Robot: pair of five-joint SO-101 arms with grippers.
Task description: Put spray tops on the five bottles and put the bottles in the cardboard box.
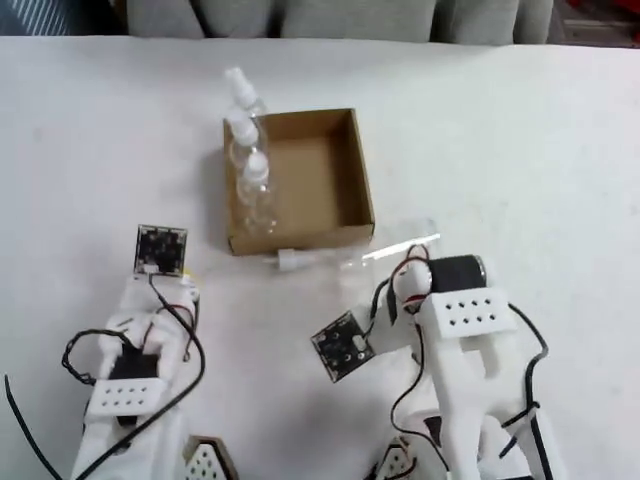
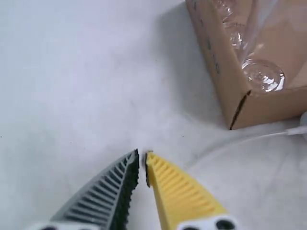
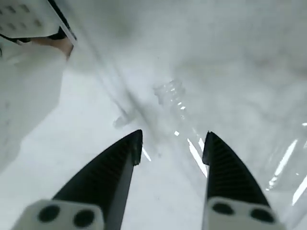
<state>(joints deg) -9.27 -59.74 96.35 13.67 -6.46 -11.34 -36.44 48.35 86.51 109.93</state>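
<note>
L gripper [image 2: 142, 160]: grey + yellow fingers pressed tip to tip, nothing btwn them. It's low over the bare table [image 1: 520, 120], just off the near-left corner of the cardboard box [image 1: 315, 190]. My L arm sits toward the table's near-left corner.

R gripper [image 3: 173, 141]: black fingers spread wide, nothing pinched, hanging over the fourth bottle [image 1: 395, 245]. Its threaded neck [image 3: 168, 91] shows just past my tips. Whether I'm touching it, can't tell.

Box is abt mid-table. Three capped bottles [image 1: 245, 135] sit in a row along its left wall, white tops up. The far one pokes past the box's far-left corner. Upright or leaning, can't tell. From my L wrist cam, one clear bottle base [image 2: 263, 74] is right against the near wall, inside.

Fourth bottle lies on its side on the table, just outside the box's near wall by the near-right corner, btwn the box and my R arm. A white spray top [image 1: 290, 261] lies at its left end, also just outside the near wall. Seated on the neck or only beside it, can't tell.
</note>
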